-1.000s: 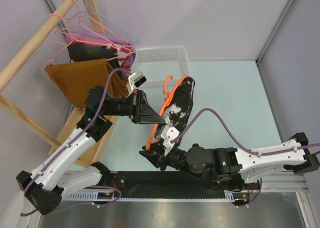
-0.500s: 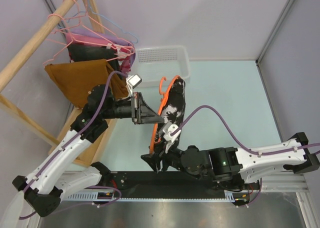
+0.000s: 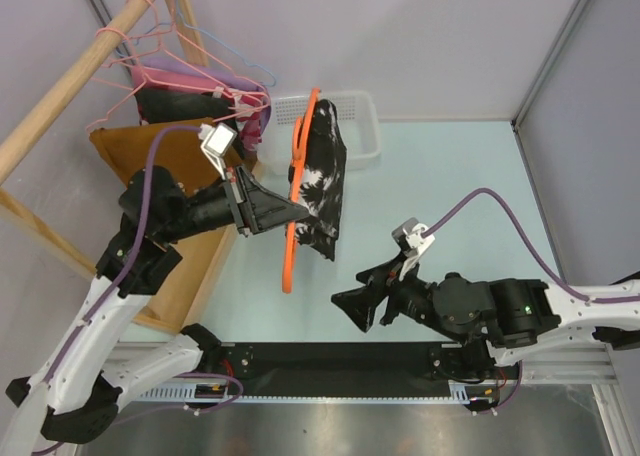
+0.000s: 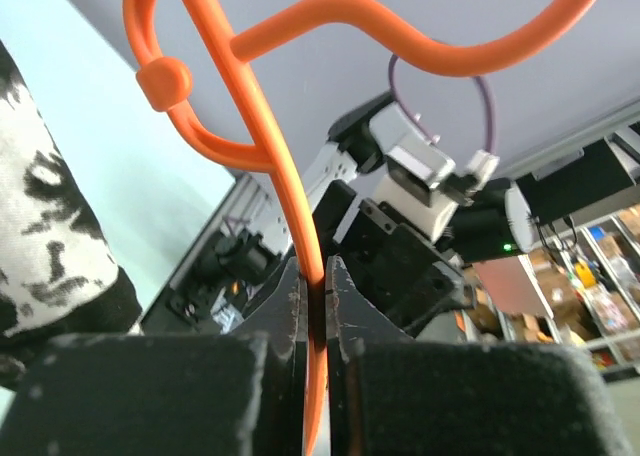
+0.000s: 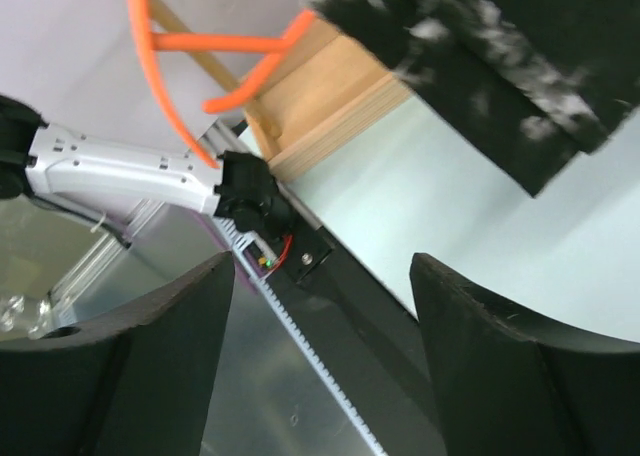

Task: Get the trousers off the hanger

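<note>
Black trousers with white blotches [image 3: 322, 176] hang over an orange hanger [image 3: 290, 246], held in the air in front of the basket. My left gripper [image 3: 298, 209] is shut on the hanger's bar. In the left wrist view the orange hanger [image 4: 290, 166] runs between the closed jaws of that gripper [image 4: 318, 281], with the printed trousers [image 4: 50, 236] at left. My right gripper [image 3: 352, 311] stands open and empty, below and right of the cloth. The right wrist view shows its wide gap [image 5: 322, 266], the trousers [image 5: 500, 66] above and the hanger [image 5: 165, 96] at upper left. Rust-brown trousers [image 3: 150, 166] hang on the rack.
A wooden rack [image 3: 60, 111] with pink and blue hangers [image 3: 160, 66] and dark cloth stands at the left. Its wooden base [image 3: 190, 276] lies under the left arm. A white mesh basket [image 3: 355, 116] sits at the back centre. Grey walls close in the table.
The left arm has lifted the hanger with the printed trousers up and back toward the basket. The right gripper has opened and drawn away from the cloth's lower end to the right.
</note>
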`<state>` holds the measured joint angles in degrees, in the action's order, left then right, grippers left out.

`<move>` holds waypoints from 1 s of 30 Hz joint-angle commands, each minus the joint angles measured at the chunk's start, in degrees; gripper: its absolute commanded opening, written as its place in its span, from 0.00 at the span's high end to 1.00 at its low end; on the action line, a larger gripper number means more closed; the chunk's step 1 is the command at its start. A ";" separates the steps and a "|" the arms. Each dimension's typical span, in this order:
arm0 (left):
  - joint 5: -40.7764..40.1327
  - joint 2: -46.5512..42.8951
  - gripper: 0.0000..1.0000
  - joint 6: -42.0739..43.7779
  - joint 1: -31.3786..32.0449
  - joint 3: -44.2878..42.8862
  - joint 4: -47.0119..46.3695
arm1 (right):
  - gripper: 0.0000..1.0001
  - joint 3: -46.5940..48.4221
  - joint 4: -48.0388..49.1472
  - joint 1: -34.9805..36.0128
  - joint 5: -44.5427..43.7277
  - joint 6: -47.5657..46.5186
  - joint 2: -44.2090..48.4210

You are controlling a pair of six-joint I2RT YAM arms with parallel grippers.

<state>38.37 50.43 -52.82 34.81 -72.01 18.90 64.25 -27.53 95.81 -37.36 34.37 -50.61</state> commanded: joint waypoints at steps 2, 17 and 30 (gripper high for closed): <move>-7.32 -0.70 1.00 4.48 -0.09 -11.39 -3.01 | 0.18 -1.23 1.15 -0.01 -10.86 -7.28 -2.47; -19.21 4.50 1.00 -11.16 0.00 -24.76 10.46 | 0.15 3.88 29.70 -4.23 -12.12 -40.69 -14.26; -16.31 4.32 1.00 -18.37 -0.09 -25.90 7.21 | 0.21 1.58 42.02 -7.04 -7.81 -47.37 -15.13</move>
<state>19.92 56.40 -69.45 34.81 -93.06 37.82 65.95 6.57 89.60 -45.32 -9.23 -65.80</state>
